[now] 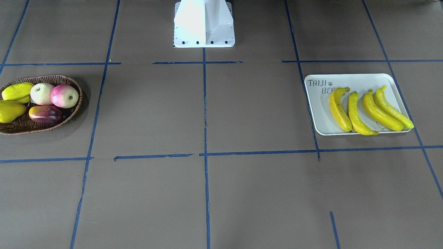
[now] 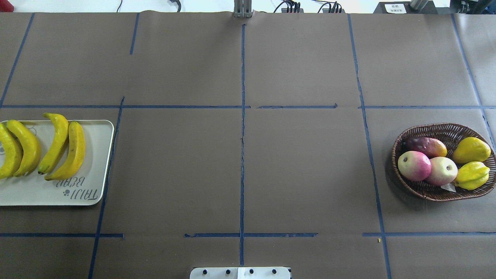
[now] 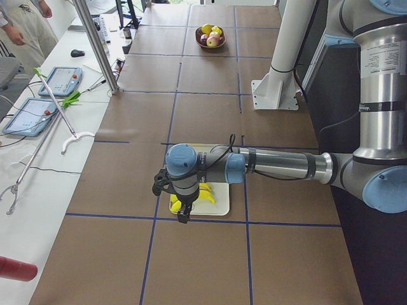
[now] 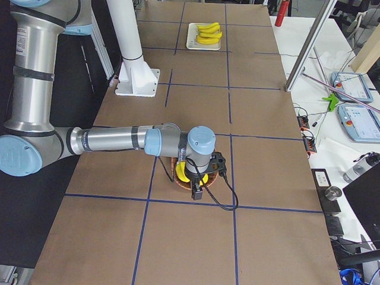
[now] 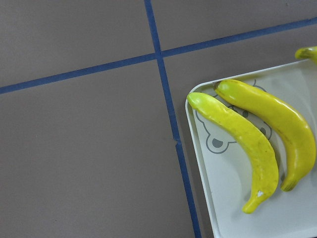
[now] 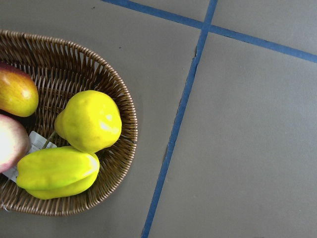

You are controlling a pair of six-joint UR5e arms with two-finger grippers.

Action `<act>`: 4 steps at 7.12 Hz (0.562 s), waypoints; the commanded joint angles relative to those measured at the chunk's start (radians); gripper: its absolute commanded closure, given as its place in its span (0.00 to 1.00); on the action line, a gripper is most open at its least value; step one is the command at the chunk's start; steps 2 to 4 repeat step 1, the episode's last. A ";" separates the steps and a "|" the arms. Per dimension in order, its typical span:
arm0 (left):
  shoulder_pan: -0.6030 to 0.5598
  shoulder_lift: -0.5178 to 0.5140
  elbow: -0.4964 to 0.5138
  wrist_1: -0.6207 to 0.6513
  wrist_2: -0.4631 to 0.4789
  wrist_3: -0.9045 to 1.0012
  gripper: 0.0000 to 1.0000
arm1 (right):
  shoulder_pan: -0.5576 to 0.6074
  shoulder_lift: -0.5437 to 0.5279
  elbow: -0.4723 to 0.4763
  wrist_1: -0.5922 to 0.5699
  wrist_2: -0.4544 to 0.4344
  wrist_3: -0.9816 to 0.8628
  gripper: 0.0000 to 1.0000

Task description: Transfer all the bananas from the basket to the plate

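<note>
Showing four bananas (image 1: 337,110) side by side on the TAIJI BEAR plate (image 1: 320,110). The wicker basket (image 1: 72,112), well apart on the tabletop (image 1: 207,114), holds other fruit. The left claw (image 3: 183,215) hangs above the plate and the right claw (image 4: 196,191) above the basket; whether either is open cannot be told.

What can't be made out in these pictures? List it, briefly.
Left tool: exterior left view only, too small to tell open or shut.
Right tool: same, exterior right view.
Plate: cut by the overhead view's left edge.
Basket: cut by the front view's left edge.
</note>
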 commanded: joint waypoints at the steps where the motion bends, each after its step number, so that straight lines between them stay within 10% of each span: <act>1: 0.000 0.001 -0.001 0.000 -0.003 -0.003 0.00 | 0.000 0.000 0.000 0.000 0.000 0.000 0.01; 4: 0.000 0.001 -0.001 0.000 -0.003 -0.003 0.00 | 0.000 0.000 0.000 0.000 0.000 0.000 0.01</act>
